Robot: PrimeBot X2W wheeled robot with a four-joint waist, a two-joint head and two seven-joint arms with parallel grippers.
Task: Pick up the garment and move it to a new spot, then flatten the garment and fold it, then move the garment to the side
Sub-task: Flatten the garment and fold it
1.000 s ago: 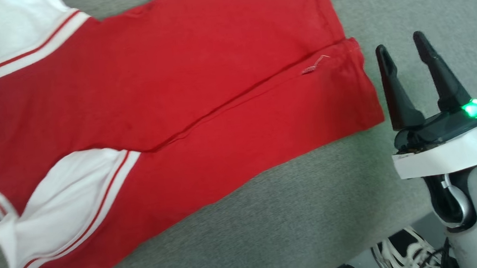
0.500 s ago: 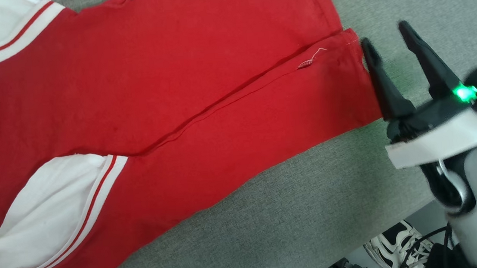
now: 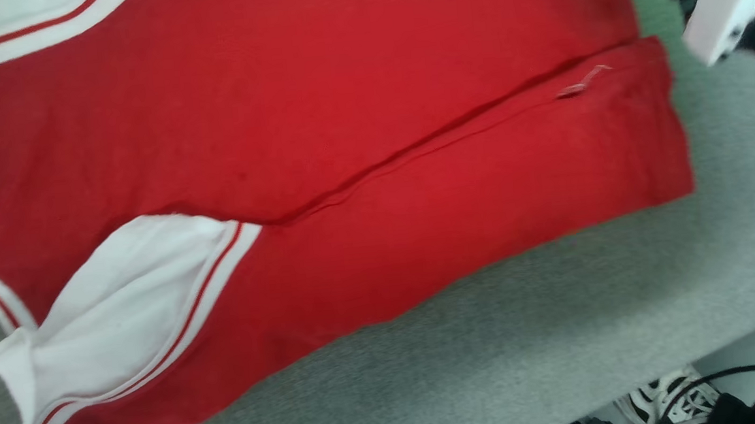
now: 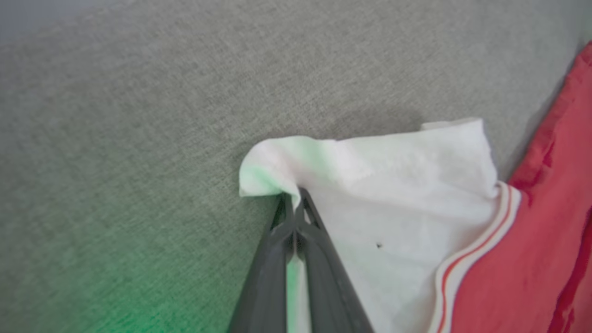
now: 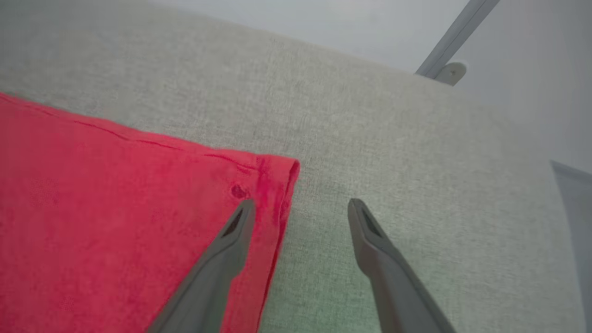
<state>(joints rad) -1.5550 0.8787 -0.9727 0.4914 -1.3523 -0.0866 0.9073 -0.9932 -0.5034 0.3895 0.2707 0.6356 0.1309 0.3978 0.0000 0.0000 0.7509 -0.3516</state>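
Soft red fabric shirt with white sleeve ends [image 3: 341, 106] lies on the grey fabric surface [image 3: 500, 365], left gripper [image 4: 294, 203] pinching a sleeve end, right gripper [image 5: 300, 206] spread wide at its 2 o'clock hem corner.

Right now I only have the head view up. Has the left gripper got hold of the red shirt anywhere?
Observer: Yes. The left gripper is shut on the garment, pinching a corner of its white sleeve end.
Operator: And the right one?
Observer: The right gripper is open and holds nothing. One finger is over the red hem corner, and the other is over the grey surface.
Operator: Is the pinched sleeve bunched up?
Observer: Its corner curls over just past the fingertips. The rest of the sleeve looks fairly smooth.
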